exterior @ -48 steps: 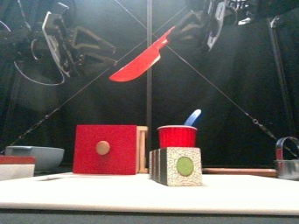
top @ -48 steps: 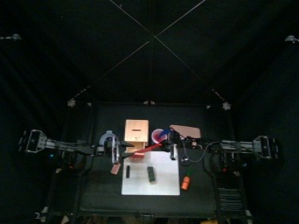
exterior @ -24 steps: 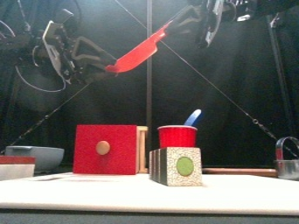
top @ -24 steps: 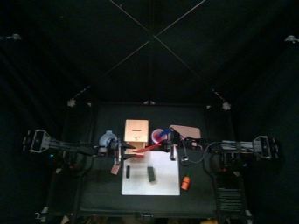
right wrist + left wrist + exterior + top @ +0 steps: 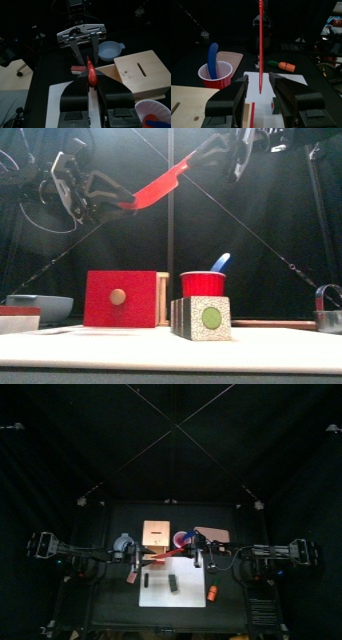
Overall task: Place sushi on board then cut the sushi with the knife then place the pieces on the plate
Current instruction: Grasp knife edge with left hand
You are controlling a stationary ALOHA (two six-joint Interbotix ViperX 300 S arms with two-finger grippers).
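Holds the left gripper (image 5: 258,79) open about the tip of the red knife (image 5: 163,185), with the right gripper (image 5: 90,90) clamped on its handle, both high up; risks twisting or dropping the blade by closing off-centre on so thin an edge. Leaves the sushi roll (image 5: 201,318) on the white board (image 5: 274,350), wooden box (image 5: 118,298) and red cup (image 5: 203,285) behind it, free room above, in front and to both sides.

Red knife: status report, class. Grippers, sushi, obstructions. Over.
Right gripper shut on red knife, aloft. Left gripper open around blade. Sushi roll uncut on white board. Nothing blocking.
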